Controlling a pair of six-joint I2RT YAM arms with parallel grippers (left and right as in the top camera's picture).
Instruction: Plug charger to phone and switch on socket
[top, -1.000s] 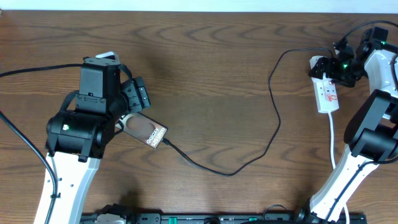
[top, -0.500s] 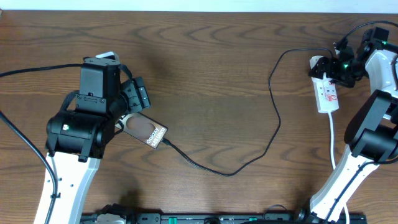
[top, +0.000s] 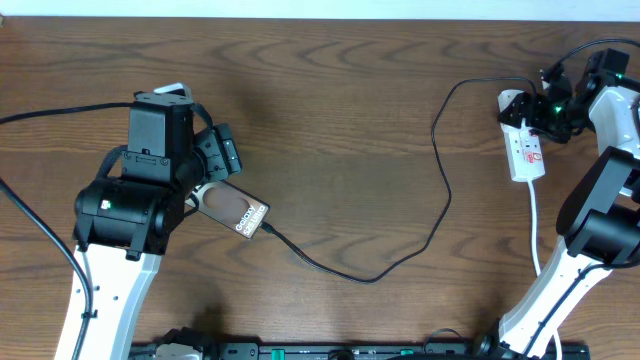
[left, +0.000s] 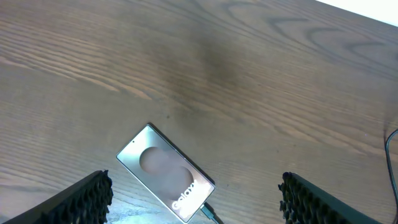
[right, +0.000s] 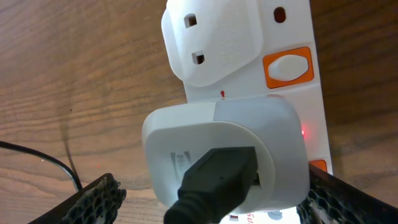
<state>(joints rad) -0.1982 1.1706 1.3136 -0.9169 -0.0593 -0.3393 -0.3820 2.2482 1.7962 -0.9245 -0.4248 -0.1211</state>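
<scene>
hovering over the socket (right: 292, 25) switch
right claw (right: 217, 202) spread above the adapter (right: 249, 124); press one fingertip squarely on the orange switch (right: 317, 166) beside it. phone (left: 166, 173) lies beneath the spread left claw (left: 199, 205), charger (top: 440, 200) attached.

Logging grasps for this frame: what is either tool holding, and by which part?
Nothing is held. The left tool stands open above the phone; the right tool stands open either side of the white adapter, apart from it.
</scene>
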